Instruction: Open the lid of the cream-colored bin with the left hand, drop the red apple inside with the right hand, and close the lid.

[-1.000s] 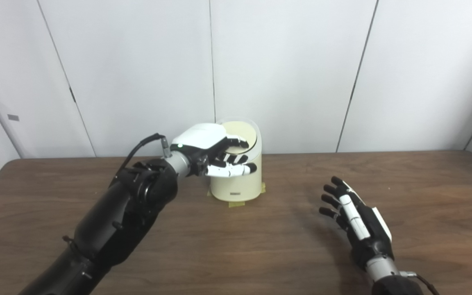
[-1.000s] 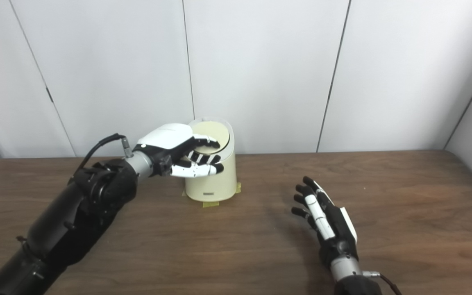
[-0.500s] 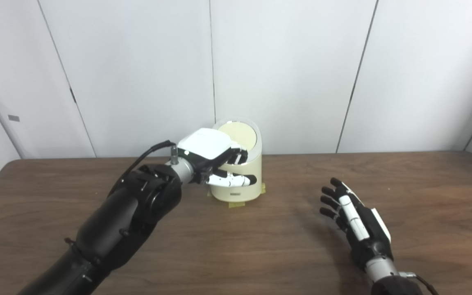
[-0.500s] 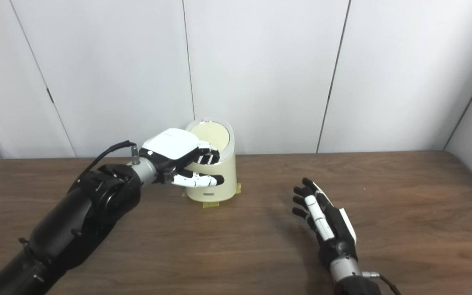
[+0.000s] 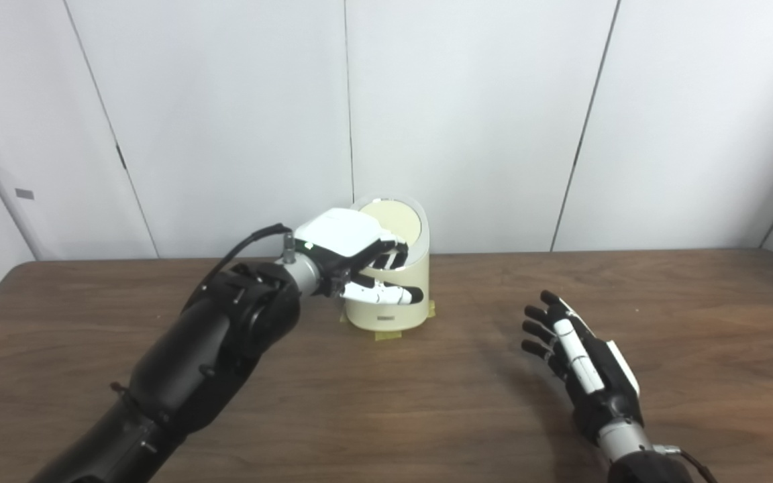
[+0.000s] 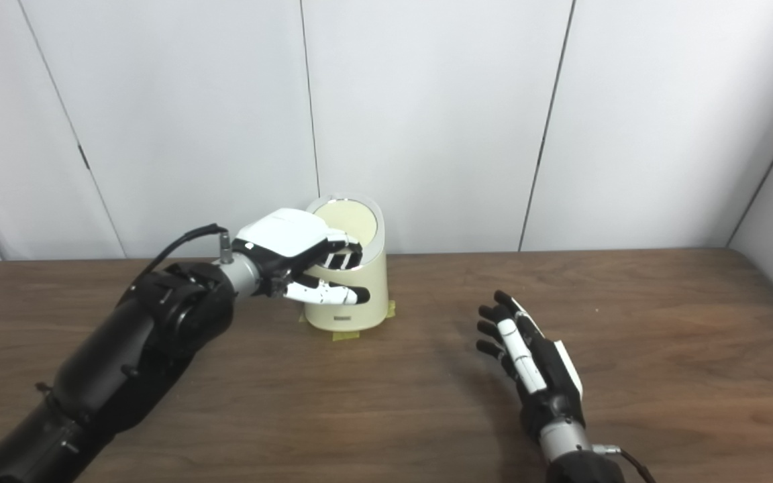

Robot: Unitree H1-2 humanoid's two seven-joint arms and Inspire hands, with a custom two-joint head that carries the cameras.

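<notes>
I have the left hand (image 5: 349, 251) resting fingers on the bin (image 5: 390, 295) lid (image 5: 390, 221) at 12 o'clock on the bench (image 5: 386, 402), apparently gripping nothing; right hand (image 5: 578, 355) spread, empty; no apple visible, probably already deposited

Left hand (image 5: 349, 258) raised, palm down, fingers curled loosely apart. Right hand (image 5: 578, 359) low, palm sideways, fingers spread, holding nothing.

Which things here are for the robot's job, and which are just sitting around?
For the job: cream bin, its lid, left hand at the bin's top, right hand open and empty. No apple is visible.

Just around: yellow tape under the bin, table.
</notes>
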